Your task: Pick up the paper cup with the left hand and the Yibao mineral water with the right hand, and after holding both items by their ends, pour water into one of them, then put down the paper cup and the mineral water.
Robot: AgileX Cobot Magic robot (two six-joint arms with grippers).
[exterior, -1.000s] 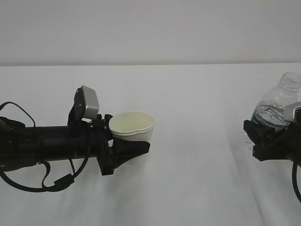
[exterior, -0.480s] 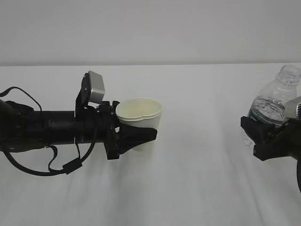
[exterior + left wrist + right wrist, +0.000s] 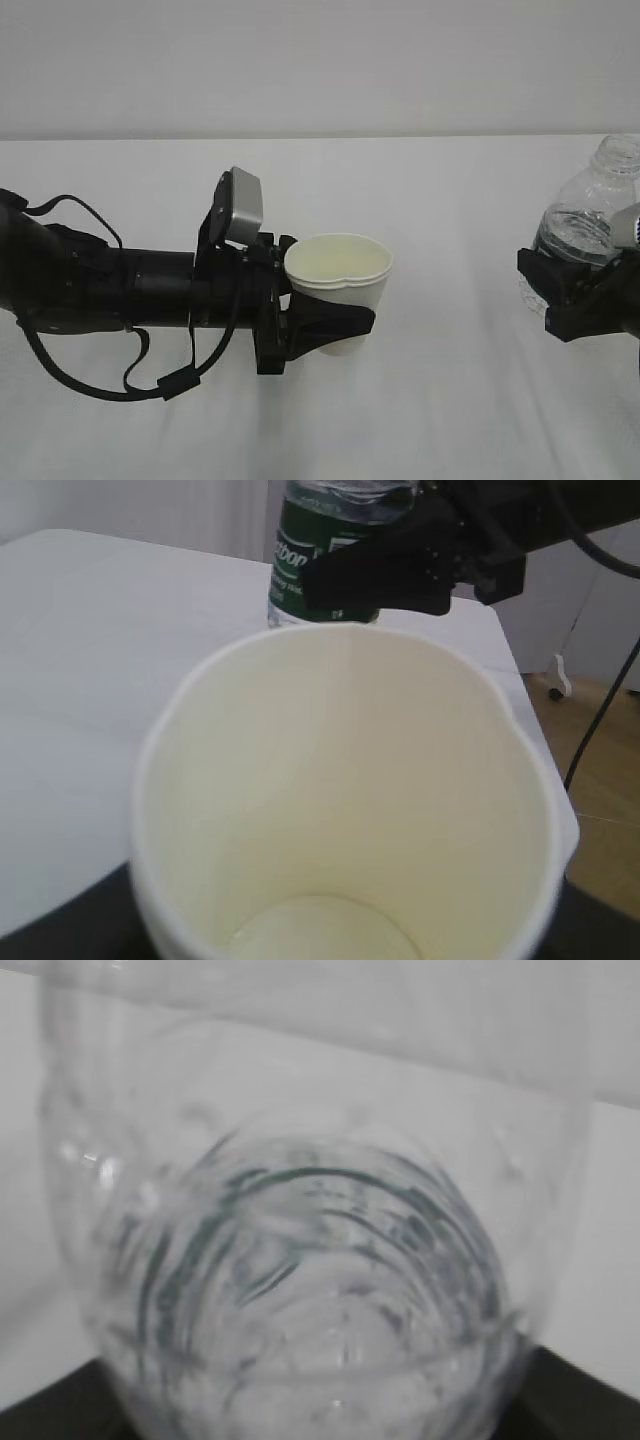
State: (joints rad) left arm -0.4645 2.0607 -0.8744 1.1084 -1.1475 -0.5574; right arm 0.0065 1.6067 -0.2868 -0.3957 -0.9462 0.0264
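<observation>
Only the left wrist view shows the cup (image 3: 345,810) empty, each tool gripping: left (image 3: 335,325) cup, right (image 3: 560,295) bottle (image 3: 590,225).

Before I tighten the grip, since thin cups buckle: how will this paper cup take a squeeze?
The paper cup probably deforms easily: its rim already looks dented inward. It seems empty in the left wrist view, so likely light. The left hand should hold gently.
</observation>
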